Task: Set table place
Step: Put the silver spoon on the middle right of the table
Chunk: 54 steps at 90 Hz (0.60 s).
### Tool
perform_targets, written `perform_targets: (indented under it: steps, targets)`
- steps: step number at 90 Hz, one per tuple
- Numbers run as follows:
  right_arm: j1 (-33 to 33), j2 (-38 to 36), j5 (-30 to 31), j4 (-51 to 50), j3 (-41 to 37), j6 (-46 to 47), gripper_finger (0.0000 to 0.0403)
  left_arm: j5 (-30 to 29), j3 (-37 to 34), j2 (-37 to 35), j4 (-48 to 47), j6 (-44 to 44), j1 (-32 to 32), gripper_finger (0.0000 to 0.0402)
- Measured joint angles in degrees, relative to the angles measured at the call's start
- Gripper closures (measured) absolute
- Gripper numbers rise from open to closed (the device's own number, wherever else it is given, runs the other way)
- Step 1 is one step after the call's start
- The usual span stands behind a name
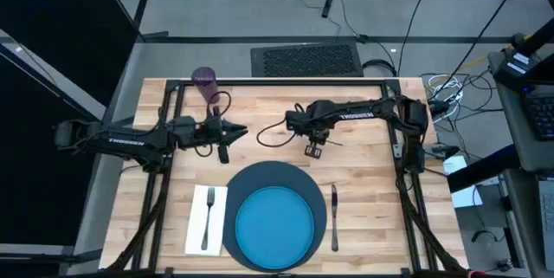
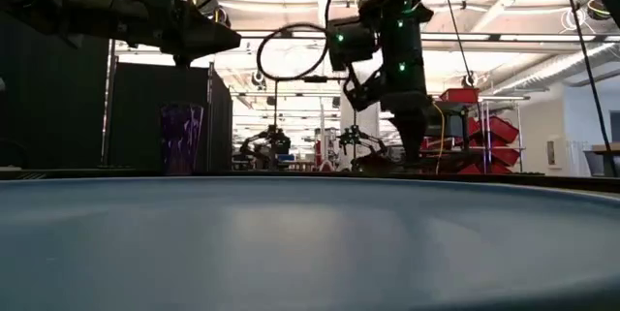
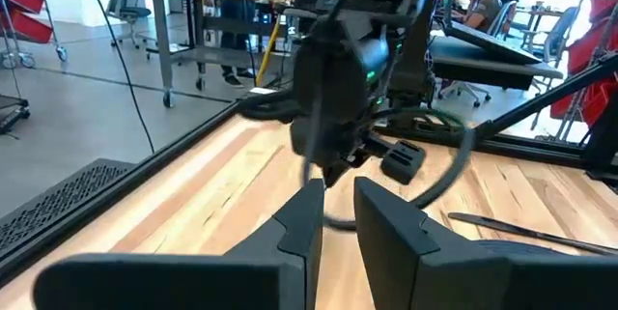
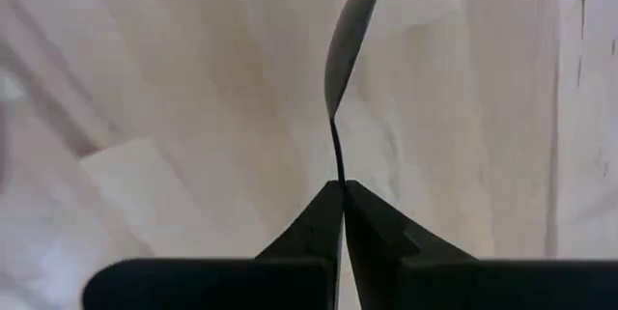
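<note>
The right pincer [image 1: 313,150], just above centre of the high view, points down at the worktop [image 1: 363,183] with its fingers [image 4: 319,218] pressed together on the thin handle of a spoon [image 4: 350,40]; the spoon's bowl stands out beyond the fingertips over the pale wood. The left pincer [image 1: 223,151], left of centre, hangs above the worktop with its fingers [image 3: 304,223] a narrow gap apart, holding nothing and touching nothing.

Lower centre of the high view lies one dark round mat [image 1: 260,174] with one bright blue plate [image 1: 275,222] on it. Just left of the mat is one white napkin [image 1: 197,222] with one fork [image 1: 208,217] lying on it. Just right of the mat lies one knife [image 1: 334,216]. One purple cup [image 1: 204,79] stands upright at the upper left of the worktop, well apart from the rest. There is one spoon, the one in the right pincer.
</note>
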Motion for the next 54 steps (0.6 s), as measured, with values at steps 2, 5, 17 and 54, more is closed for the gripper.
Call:
perform_targets:
  steps: [2, 5, 17, 54]
  targets:
    - [0.3, -0.5, 0.0, -0.3, 0.0, 1.3, 0.0403, 0.0, 0.0, 0.0, 0.0, 0.0, 0.0, 0.0355]
    - [0.7, -1.3, 0.0, -1.0, 0.0, 3.4, 0.0403, 0.0, 0.0, 0.0, 0.0, 0.0, 0.0, 0.0355]
    - [3.2, -5.9, 2.1, -2.8, -1.6, 11.9, 0.0403, 0.0, 0.0, 0.0, -1.0, 0.0, 0.0, 0.0355]
    - [19.3, -20.3, 2.4, -3.0, -18.9, 51.7, 0.0403, 5.1, 0.0, 0.0, -5.6, -3.0, -1.0, 0.0355]
